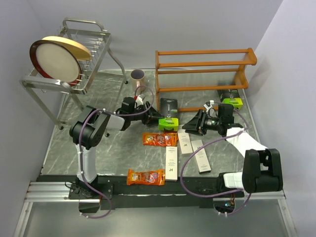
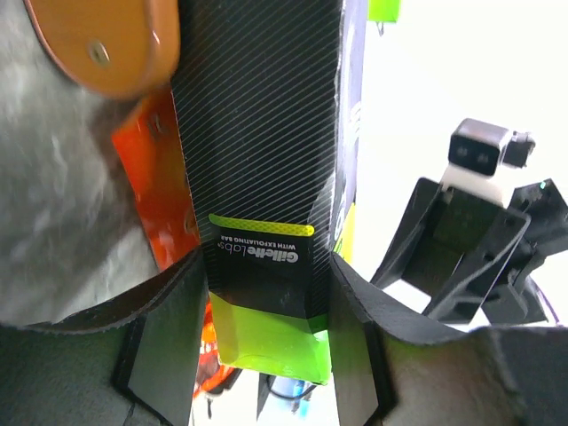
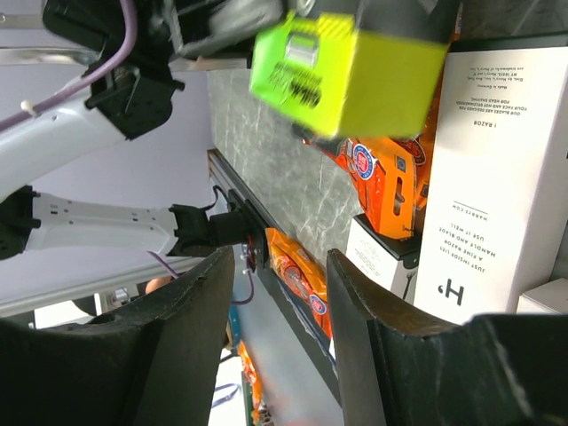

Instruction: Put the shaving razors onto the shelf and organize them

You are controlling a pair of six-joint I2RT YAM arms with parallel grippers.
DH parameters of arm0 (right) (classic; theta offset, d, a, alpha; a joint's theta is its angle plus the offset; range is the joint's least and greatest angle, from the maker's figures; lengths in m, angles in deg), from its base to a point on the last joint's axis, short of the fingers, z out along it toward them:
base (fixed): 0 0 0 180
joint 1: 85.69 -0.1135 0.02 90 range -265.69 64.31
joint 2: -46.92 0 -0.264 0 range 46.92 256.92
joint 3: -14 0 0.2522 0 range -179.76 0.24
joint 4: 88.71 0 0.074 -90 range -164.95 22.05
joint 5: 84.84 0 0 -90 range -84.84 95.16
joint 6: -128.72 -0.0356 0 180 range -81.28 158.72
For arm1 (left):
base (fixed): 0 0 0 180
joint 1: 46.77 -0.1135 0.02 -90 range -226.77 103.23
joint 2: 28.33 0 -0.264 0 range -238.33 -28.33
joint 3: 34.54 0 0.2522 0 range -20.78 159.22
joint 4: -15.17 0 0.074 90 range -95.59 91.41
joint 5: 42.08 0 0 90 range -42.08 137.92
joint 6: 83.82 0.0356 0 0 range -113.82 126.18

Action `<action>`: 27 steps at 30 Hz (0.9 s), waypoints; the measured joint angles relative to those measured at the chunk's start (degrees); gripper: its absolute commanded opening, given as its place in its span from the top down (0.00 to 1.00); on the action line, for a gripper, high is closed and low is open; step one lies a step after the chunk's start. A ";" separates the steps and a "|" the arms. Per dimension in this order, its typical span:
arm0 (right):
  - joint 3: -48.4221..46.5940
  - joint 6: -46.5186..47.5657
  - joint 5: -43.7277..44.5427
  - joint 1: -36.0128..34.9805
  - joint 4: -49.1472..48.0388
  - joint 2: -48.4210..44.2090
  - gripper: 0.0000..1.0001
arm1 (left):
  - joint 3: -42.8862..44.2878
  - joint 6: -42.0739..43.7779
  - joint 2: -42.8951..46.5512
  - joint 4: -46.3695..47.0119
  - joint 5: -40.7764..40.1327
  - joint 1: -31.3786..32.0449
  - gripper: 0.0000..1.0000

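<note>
The left gripper (image 2: 266, 275) clamps a green-black pack (image 2: 257, 133) between its fingers, the right gripper (image 3: 282, 266) stands apart on nothing, and white boxes (image 3: 497, 177) and orange packets (image 3: 390, 186) lie just past its tips, off the shelf (image 1: 205, 63), so most of the job looks undone.

The worktop (image 1: 118, 153) is grey marble with pale veining. The shelf (image 1: 205, 63) is orange-brown wood. The lime-green-and-black pack (image 2: 262, 204) has fine diagonal pinstripes on black, a lime band, white lettering and a lime end. The flat packets (image 1: 159, 139) are orange with red and white marks. The slim boxes (image 1: 171, 163) are white with dark print. The mug (image 1: 138, 76) is mauve. The wire rack (image 1: 94, 44) is silver, and its plate (image 1: 53, 61) is cream with a dark red rim.
</note>
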State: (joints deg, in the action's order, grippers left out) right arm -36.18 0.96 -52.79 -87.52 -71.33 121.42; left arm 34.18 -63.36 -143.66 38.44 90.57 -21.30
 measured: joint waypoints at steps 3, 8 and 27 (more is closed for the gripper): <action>-0.26 0.50 0.15 0.02 0.39 0.33 0.47 | 2.36 -1.53 -2.54 0.04 -0.17 0.00 0.57; -4.61 6.03 3.58 0.02 5.25 1.38 0.56 | 5.70 -3.93 -4.02 -1.27 -1.75 0.02 0.56; -17.57 17.62 17.00 -13.64 12.87 14.53 0.83 | 5.84 -9.84 -4.04 -1.77 -3.58 0.11 0.41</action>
State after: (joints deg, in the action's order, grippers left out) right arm -53.76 18.58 -35.79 -101.16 -58.46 135.95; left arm 40.01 -73.20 -147.70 36.67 86.99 -21.19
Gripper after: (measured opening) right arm 0.184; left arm 0.542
